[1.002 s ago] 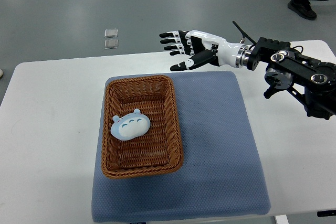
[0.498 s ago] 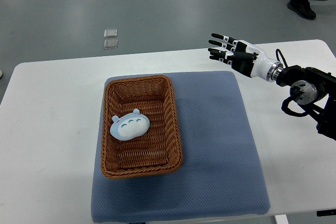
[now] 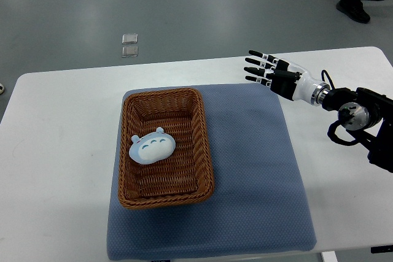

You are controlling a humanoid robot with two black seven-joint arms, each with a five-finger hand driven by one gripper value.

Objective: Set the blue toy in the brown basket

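A pale blue plush toy with small ears lies inside the brown wicker basket, against its left wall. The basket stands on the left part of a blue mat. My right hand hovers over the mat's far right corner, well away from the basket, fingers spread and holding nothing. Its black and white arm comes in from the right edge. The left arm does not show.
The mat lies on a white table. Two small clear squares lie on the grey floor beyond the table. A person's dark shoes show at the top right.
My right hand has drawn back to the right, from above the basket's far side to the mat's far right corner. The toy stays in the basket.
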